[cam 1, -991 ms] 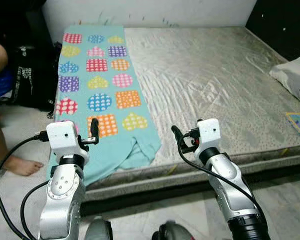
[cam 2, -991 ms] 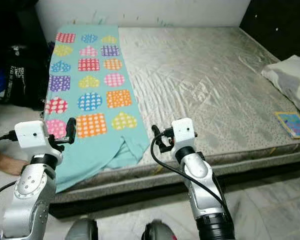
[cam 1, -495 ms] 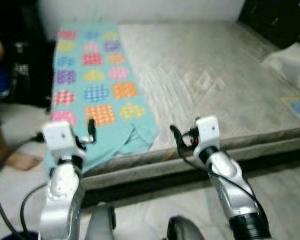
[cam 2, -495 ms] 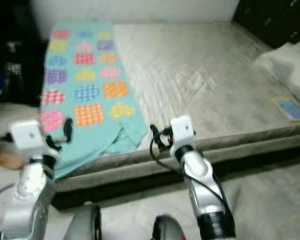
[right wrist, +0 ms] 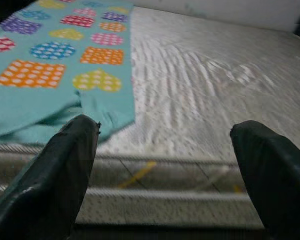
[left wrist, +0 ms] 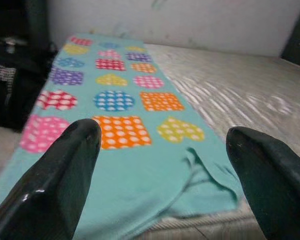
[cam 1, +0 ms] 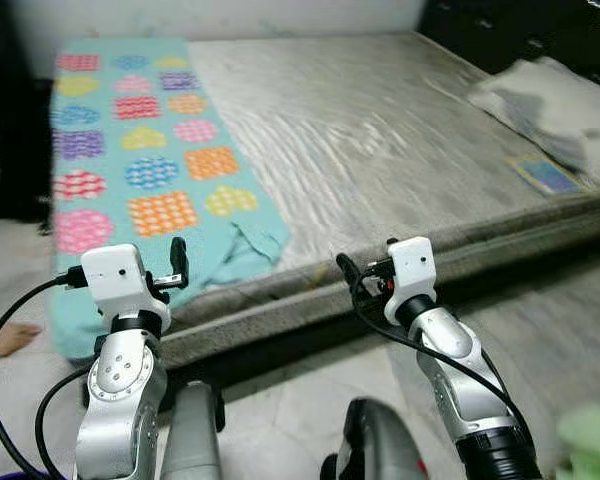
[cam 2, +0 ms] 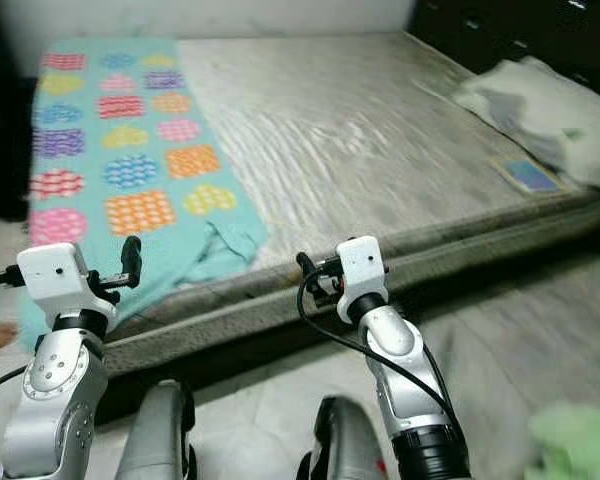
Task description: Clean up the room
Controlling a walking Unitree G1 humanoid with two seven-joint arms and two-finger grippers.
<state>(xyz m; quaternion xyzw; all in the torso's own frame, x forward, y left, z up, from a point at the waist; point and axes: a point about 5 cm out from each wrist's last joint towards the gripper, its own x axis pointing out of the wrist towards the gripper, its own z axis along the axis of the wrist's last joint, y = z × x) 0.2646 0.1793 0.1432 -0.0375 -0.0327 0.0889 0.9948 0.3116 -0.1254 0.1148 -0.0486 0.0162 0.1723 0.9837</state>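
**Both pincers raised and empty before the bed**

The robot stood on the tiled floor point(cam 1: 280, 400) at the foot of a low bed, both arms lifted in front of it. The left pincer point(left wrist: 160, 165) was spread wide with nothing between its fingers, pointed over the near corner of the teal blanket point(cam 1: 130, 170). The right pincer point(right wrist: 165, 150) was likewise released and empty, aimed at the mattress edge point(cam 1: 310, 300) beside that blanket. Carried that way, free of any load, the arms looked ready for a reach and not mid-grasp; that is a judgement from their posture.

The blanket lay flat along the robot's left side of the mattress, probably spread there as bedding, with its near corner crumpled and the end hanging over the edge. A pillow point(cam 1: 550, 95) rested at the far right corner, and a small flat book or card point(cam 1: 548, 176) lay just below it near the mattress edge. A blurred green thing point(cam 2: 580, 440) sat on the floor at lower right; what it was could not be told. A person's bare foot point(cam 1: 2, 338) showed at the left edge.

Counted: one blanket, one pillow, one book or card, one green object, two pincers.
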